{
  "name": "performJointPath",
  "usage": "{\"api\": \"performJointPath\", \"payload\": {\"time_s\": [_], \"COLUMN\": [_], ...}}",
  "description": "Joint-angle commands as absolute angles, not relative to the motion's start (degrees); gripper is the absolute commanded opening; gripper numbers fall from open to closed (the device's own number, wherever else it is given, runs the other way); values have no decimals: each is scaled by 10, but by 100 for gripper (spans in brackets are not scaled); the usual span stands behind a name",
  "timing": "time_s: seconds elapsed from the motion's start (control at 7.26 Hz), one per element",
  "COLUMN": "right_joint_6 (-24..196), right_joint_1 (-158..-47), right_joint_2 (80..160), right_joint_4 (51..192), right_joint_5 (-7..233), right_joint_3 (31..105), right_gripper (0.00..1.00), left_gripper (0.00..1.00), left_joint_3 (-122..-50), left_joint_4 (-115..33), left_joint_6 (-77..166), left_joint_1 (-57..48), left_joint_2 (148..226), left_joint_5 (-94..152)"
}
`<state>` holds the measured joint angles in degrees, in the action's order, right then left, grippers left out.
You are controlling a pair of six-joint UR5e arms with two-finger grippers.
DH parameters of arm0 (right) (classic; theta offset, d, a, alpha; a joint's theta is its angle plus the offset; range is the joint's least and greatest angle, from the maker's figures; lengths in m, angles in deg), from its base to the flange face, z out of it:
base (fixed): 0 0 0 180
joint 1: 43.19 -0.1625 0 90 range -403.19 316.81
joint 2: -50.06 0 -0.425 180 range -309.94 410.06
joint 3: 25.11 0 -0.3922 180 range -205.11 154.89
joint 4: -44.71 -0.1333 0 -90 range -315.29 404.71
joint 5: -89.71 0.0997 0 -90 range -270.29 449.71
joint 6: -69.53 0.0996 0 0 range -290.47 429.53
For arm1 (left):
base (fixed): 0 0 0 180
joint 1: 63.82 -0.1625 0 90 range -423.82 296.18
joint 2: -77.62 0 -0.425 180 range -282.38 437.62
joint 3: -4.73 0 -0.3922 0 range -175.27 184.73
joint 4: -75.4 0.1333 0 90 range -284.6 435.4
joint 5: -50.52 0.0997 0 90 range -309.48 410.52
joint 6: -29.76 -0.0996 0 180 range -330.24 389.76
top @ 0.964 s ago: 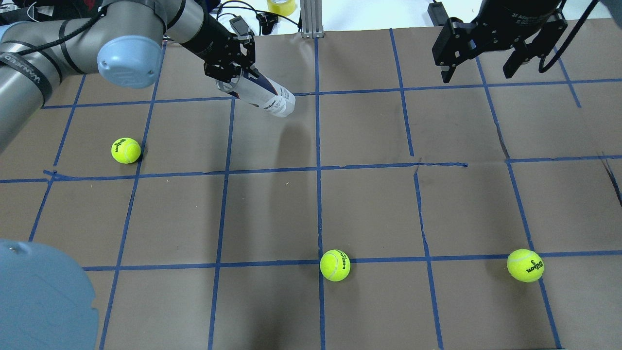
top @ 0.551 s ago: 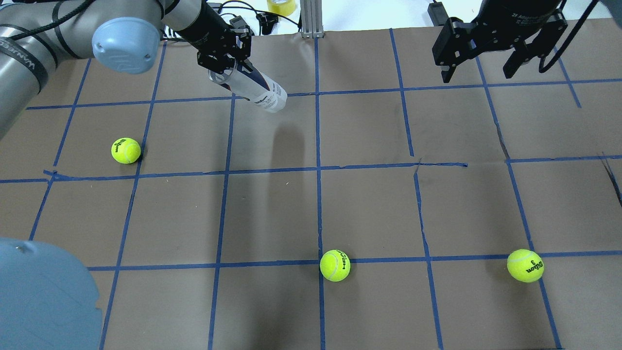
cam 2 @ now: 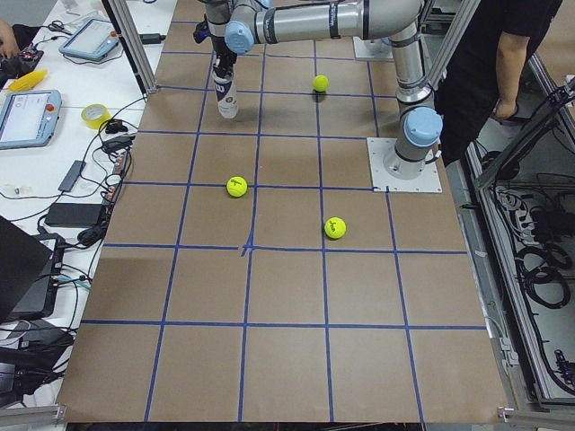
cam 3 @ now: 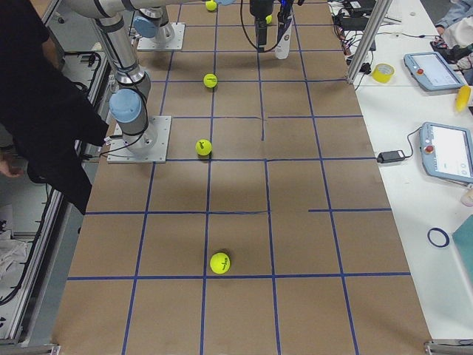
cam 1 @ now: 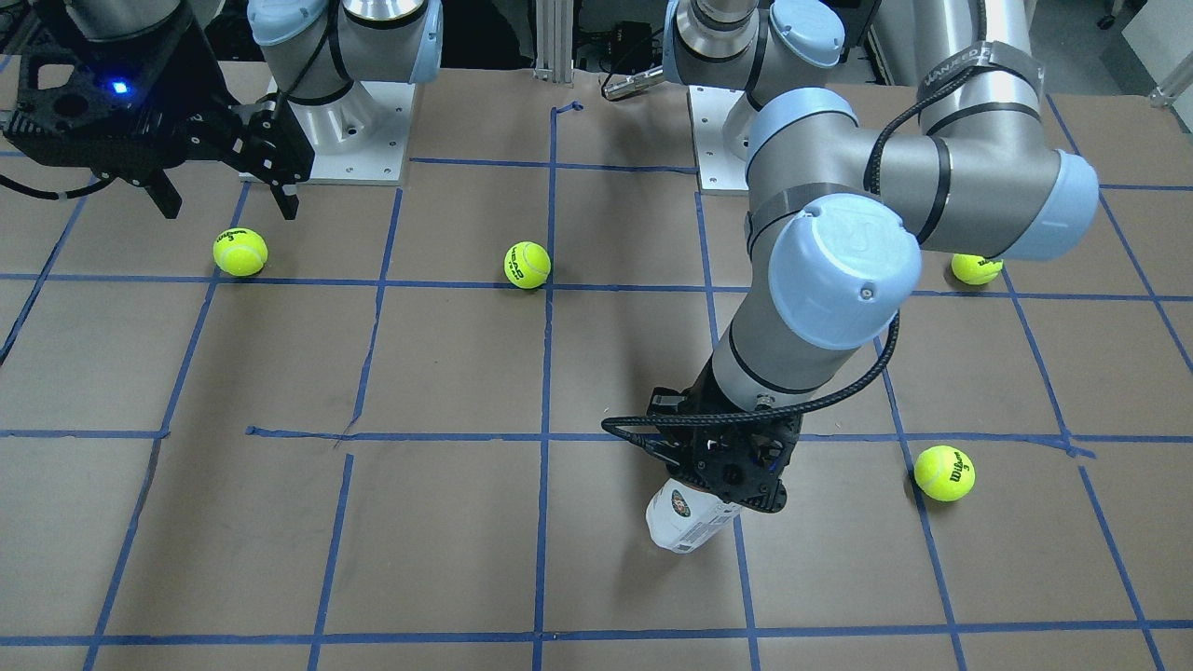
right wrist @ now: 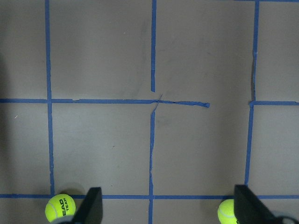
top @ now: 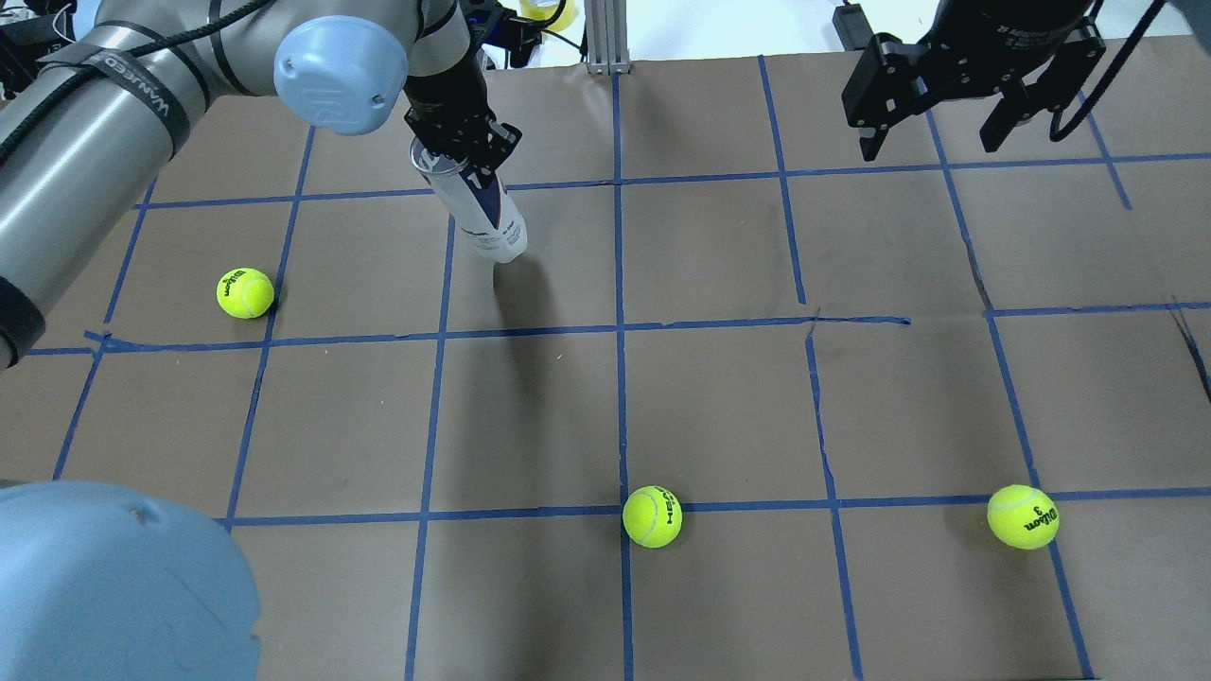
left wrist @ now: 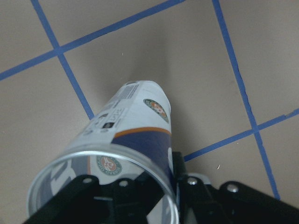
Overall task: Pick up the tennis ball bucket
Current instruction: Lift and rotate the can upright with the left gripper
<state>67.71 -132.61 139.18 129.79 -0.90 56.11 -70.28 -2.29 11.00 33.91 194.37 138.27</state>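
Tennis ball bucket (top: 480,214): slim clear plastic tube with an open rim on top. White and navy label, thin orange band, round green logo, barcode near the closed end. It sits in the far-left part of the table (top: 719,407), close to upright with the closed end down and leaning a bit. Can't tell if that lower end touches the brown paper; its shadow starts right at the end.

Left gripper (top: 463,148) is clamped on the bucket's top rim, one finger inside the mouth and one outside per the left wrist view. Right gripper (top: 930,142) hangs over the far-right of the table with fingers spread wide and nothing between them, well apart from the bucket.

Blue tape grid covers the paper.

- Yellow-green ball (top: 245,292) on the robot's left, nearest the bucket but still well apart.
- Ball marked HEAD (top: 652,516) near centre, on a tape line.
- Ball (top: 1023,516) on the robot's right.
- Fourth ball (cam 1: 976,268), half hidden behind the left arm's elbow in the front-facing view.

Tape roll (cam 2: 93,114) and tablets (cam 2: 29,115) are off the table's far edge.
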Motion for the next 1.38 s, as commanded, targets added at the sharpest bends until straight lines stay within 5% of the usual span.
{"api": "performJointPath", "payload": {"time_s": [0.0, 0.14, 0.28, 0.55, 0.69, 0.96, 1.24], "right_joint_6": [677, 677, 677, 678, 677, 678, 677], "right_joint_1": [-1327, -1327, -1326, -1328, -1327, -1327, -1327], "right_joint_2": [1392, 1392, 1392, 1392, 1393, 1393, 1394], "right_joint_4": [1297, 1297, 1297, 1297, 1297, 1297, 1297], "right_joint_5": [-9, -9, -9, -8, -9, -9, -9], "right_joint_3": [561, 561, 562, 561, 562, 561, 562], "right_gripper": [100, 100, 100, 100, 100, 100, 100], "left_gripper": [0, 0, 14, 18, 28, 57, 100], "left_joint_3": [-704, -704, -705, -706, -706, -702, -701], "left_joint_4": [-22, -23, -25, -24, -24, -28, -47], "left_joint_6": [103, 107, 119, 121, 121, 177, 178], "left_joint_1": [341, 342, 347, 351, 352, 365, 366], "left_joint_2": [1949, 1950, 1950, 1956, 1958, 1957, 1938], "left_joint_5": [1378, 1379, 1378, 1378, 1378, 1377, 1373]}}
